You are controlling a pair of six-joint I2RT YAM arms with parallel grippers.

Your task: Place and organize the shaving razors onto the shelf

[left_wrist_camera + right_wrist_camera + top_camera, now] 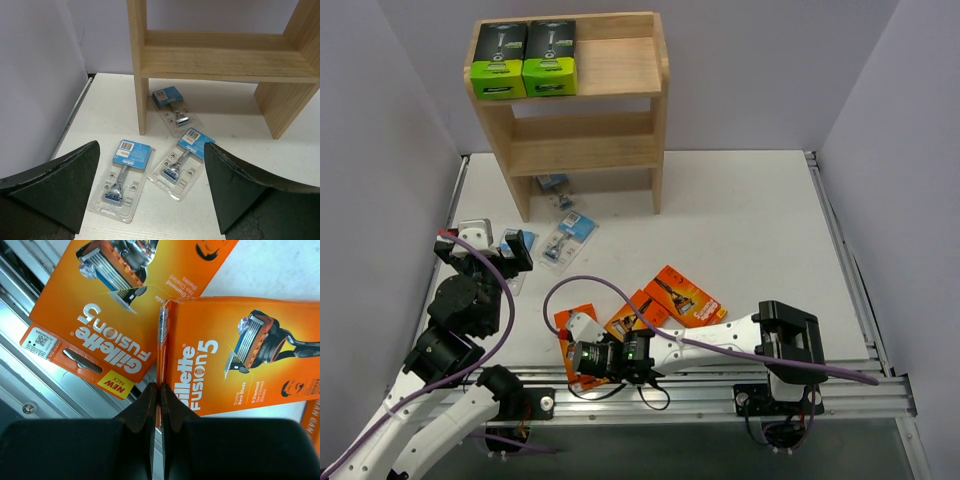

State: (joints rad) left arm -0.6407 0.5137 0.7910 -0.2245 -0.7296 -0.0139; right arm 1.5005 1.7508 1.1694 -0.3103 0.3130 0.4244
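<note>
The wooden shelf [620,65] stands at the back with two black-and-lime boxes [525,60] on the left of its top tier. Three blister packs lie on the table: one under the shelf [172,102] and two in front of it [125,177] [180,162]. My left gripper [151,145] is open and empty, hovering over those two; in the top view it is at the left [510,250]. Three orange boxes lie near the front [685,295] [632,318] [573,320]. My right gripper [159,386] is shut on the thin edge of one orange box [240,360].
Another orange box [125,300] lies just left of the held one, over the metal rail [30,390]. A third shows at the right edge [312,425]. Grey walls close in the table on the left, the right and the back. The shelf's middle tier [585,150] is bare.
</note>
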